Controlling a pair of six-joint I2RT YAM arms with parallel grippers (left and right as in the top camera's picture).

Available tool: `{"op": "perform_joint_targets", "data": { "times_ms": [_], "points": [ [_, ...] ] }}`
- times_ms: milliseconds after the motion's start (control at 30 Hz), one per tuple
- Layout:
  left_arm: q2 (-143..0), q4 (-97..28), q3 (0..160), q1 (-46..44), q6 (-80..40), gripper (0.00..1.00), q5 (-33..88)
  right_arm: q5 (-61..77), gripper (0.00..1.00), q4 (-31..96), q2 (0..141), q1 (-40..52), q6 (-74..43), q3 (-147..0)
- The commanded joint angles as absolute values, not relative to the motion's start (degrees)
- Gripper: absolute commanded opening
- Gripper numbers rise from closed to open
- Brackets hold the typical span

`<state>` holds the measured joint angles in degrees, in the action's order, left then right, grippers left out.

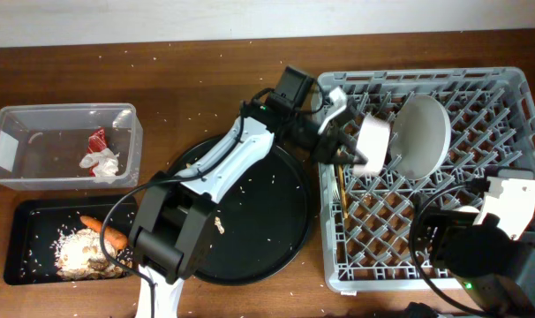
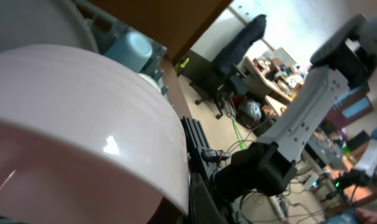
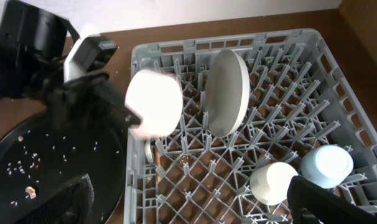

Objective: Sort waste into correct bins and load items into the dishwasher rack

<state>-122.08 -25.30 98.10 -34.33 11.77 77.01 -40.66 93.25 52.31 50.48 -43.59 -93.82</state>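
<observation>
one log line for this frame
left claw: shut on white bowl, over dishwasher rack | white plate: upright in rack | right claw: open, empty

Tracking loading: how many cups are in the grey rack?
2: a cream cup beside a small light-blue cup, lower right in the right wrist view; others may be hidden.

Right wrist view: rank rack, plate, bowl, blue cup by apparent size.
1. Rack
2. Plate and bowl: alike; bowl is held higher, nearer camera, so unsure
3. Blue cup

The left arm (image 1: 241,157) has white shells, black joints and black cables
</observation>
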Motion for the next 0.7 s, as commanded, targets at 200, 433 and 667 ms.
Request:
{"op": "perform_joint_targets", "data": {
  "times_ms": [200,433,667],
  "points": [
    [-126.6,0.6,96.1,-36.9,-28.4,0.01,69.4,-41.6,0.99,93.3,52.2,50.8,-44.2,-94.2],
    [-126.6,-2.2,91.9,-34.1,-29.3,0.01,66.1,-41.6,0.99,93.3,52.2,50.8,-44.2,-94.2],
    [-126.6,-2.4,91.9,-32.4,-33.7,0.99,72.9,-41.6,0.99,93.3,52.2,50.8,-44.2,-94.2]
  ]
}}
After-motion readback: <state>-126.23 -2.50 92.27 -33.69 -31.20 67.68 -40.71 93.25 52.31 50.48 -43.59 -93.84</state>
